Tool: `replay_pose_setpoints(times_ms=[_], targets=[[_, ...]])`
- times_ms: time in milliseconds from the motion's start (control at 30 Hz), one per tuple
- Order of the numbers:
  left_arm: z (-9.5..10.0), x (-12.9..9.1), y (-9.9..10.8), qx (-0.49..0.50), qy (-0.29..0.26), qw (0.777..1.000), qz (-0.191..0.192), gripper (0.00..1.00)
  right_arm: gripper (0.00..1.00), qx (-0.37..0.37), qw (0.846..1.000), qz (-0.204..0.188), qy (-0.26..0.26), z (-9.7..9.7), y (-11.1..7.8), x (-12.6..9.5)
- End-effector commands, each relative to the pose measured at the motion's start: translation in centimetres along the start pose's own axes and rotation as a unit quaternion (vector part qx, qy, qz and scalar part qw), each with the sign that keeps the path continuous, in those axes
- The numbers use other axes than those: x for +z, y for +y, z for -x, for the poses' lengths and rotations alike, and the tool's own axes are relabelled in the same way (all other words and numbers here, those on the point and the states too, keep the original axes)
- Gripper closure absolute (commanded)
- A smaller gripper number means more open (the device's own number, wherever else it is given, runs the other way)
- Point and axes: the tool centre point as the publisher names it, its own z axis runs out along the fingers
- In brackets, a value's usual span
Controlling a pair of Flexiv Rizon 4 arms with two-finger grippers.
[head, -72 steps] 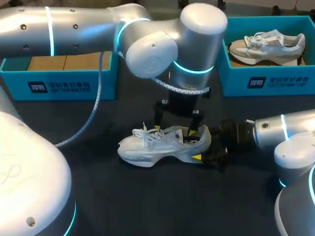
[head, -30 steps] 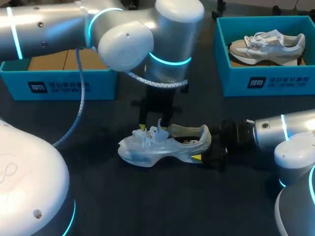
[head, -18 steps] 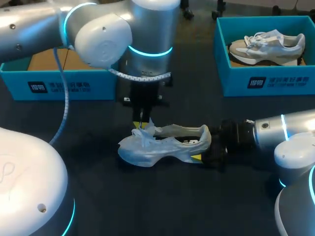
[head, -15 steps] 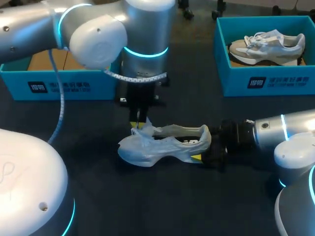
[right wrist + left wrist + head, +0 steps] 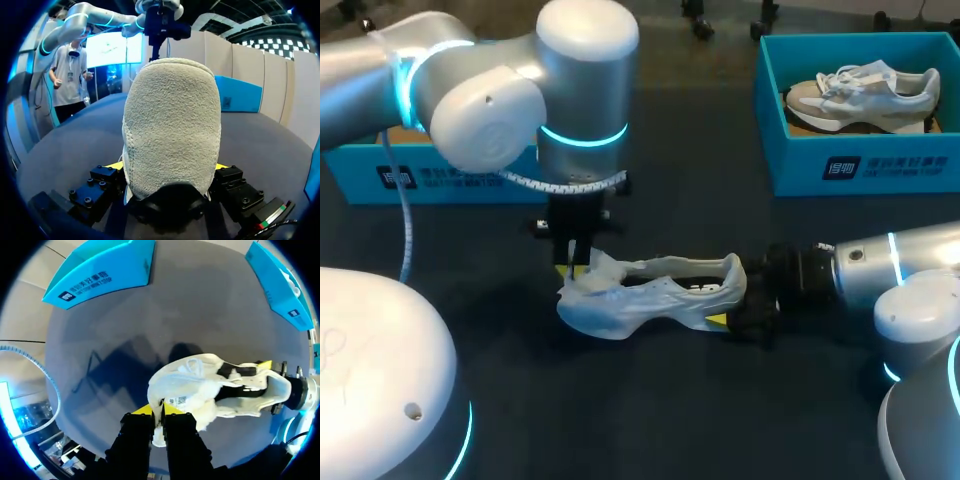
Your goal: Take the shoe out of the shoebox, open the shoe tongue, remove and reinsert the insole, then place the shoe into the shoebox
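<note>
Since the step in hand looks to be opening the tongue [image 5: 592, 268], the head view shows what matters. The white shoe [image 5: 655, 295] rests sole-down on the dark surface [image 5: 670, 410] between the two sets of jaws. The left jaws are pinched shut on the tongue's top edge over the toe end, and the right jaws are clamped on the heel from the opposite side. I judge the pull should run up and toward the toe, away from the right jaws, and slowly, so the thin flap does not slip free and the laces do not tip the shoe. The right jaws need only anchor the heel firmly. In the left wrist view, the tongue's edge sits between the two yellow fingertips [image 5: 141, 410], both touching it. The mouth of the shoe gapes dark just ahead of them, and the insole can be made out inside. Only a narrow strip of the tongue is held, so a deeper bite would be safer. In the right wrist view, the padded heel fills the gap between the right jaws, with a yellow tip pressed to each side. The heel sits upright and centred, which looks a sound hold. As for the surface and the space on it, an open blue shoebox [image 5: 440, 178] stands beyond the left jaws, well apart. A second blue box [image 5: 860, 165] holding another shoe [image 5: 865, 95] stands beyond the right jaws. Neither looks likely to crowd the pull.
</note>
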Motion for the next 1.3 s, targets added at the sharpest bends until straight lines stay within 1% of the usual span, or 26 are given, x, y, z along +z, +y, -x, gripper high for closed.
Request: replay_pose_setpoints(times_ms=[33, 233, 300, 333, 367, 400, 433, 467, 500, 600, 767, 833, 967, 1067, 1100, 1133, 1167, 1200, 1233, 1267, 1300], targets=[[-0.1, 1.9, -0.1, -0.003, -0.005, 1.000, 0.005, 0.88, 1.00, 0.000, 1.000, -0.001, -0.001, 0.1, -0.3, 0.2], [0.0, 3.7, -0.2, -0.008, -0.024, 1.000, 0.010, 0.89, 1.00, 0.000, 1.000, -0.001, -0.001, 0.1, -0.3, 0.2], [0.0, 3.9, -0.2, -0.008, -0.027, 1.000, 0.012, 0.83, 1.00, 0.000, 1.000, -0.001, -0.001, 0.1, -0.3, 0.2], [0.1, 4.0, -0.2, -0.008, -0.029, 0.999, 0.014, 0.67, 1.00, 0.000, 1.000, -0.001, -0.001, 0.1, -0.3, 0.2], [0.1, 4.0, -0.2, -0.008, -0.029, 0.999, 0.015, 0.56, 1.00, 0.000, 1.000, -0.001, -0.001, 0.1, -0.3, 0.2], [0.1, 3.9, -0.1, -0.008, -0.029, 0.999, 0.016, 0.42, 1.00, 0.000, 1.000, -0.001, -0.001, 0.1, -0.3, 0.2], [0.1, 3.8, -0.2, -0.007, -0.028, 0.999, 0.016, 0.24, 1.00, 0.000, 1.000, -0.001, -0.001, 0.1, -0.3, 0.2], [0.1, 3.7, -0.2, -0.006, -0.028, 0.999, 0.016, 0.08, 1.00, 0.000, 1.000, -0.001, -0.001, 0.1, -0.3, 0.2], [0.2, 3.4, -0.2, -0.005, -0.027, 0.999, 0.016, 0.00, 1.00, 0.000, 1.000, -0.001, -0.001, 0.1, -0.3, 0.2], [0.3, 2.5, -0.3, 0.004, -0.021, 1.000, 0.011, 0.00, 1.00, 0.000, 1.000, -0.001, -0.001, 0.1, -0.3, 0.2], [0.5, -0.3, -0.4, 0.058, 0.010, 0.998, -0.017, 0.00, 1.00, 0.000, 1.000, -0.001, -0.001, 0.1, -0.3, 0.2], [0.3, -1.4, -0.7, 0.088, 0.025, 0.995, -0.027, 0.00, 1.00, 0.000, 1.000, -0.001, -0.001, 0.1, -0.3, 0.2], [-0.9, -3.6, -0.8, 0.181, 0.037, 0.981, -0.063, 0.00, 1.00, 0.000, 1.000, -0.001, -0.001, 0.1, -0.3, 0.2], [-1.5, -5.4, -0.9, 0.266, 0.053, 0.959, -0.083, 0.00, 1.00, 0.000, 1.000, -0.001, -0.001, 0.1, -0.3, 0.2], [-1.6, -5.7, -1.0, 0.277, 0.056, 0.955, -0.086, 0.00, 1.00, 0.000, 1.000, -0.001, -0.001, 0.1, -0.3, 0.2], [-1.8, -6.6, -1.2, 0.327, 0.062, 0.938, -0.100, 0.00, 1.00, 0.000, 1.000, -0.001, -0.001, 0.1, -0.3, 0.2], [-1.8, -6.9, -1.2, 0.344, 0.064, 0.930, -0.110, 0.00, 1.00, 0.000, 1.000, -0.001, -0.001, 0.1, -0.3, 0.2], [-1.9, -7.4, -1.3, 0.372, 0.063, 0.918, -0.118, 0.00, 1.00, 0.000, 1.000, -0.001, -0.001, 0.1, -0.3, 0.2], [-2.0, -8.1, -1.5, 0.413, 0.071, 0.899, -0.125, 0.00, 1.00, 0.000, 1.000, -0.001, -0.001, 0.1, -0.3, 0.2], [-2.1, -8.3, -1.6, 0.423, 0.075, 0.894, -0.125, 0.00, 1.00, 0.000, 1.000, -0.001, -0.001, 0.1, -0.3, 0.2], [-2.2, -9.1, -1.8, 0.465, 0.081, 0.871, -0.138, 0.00, 1.00, 0.000, 1.000, -0.001, -0.001, 0.1, -0.3, 0.2]])
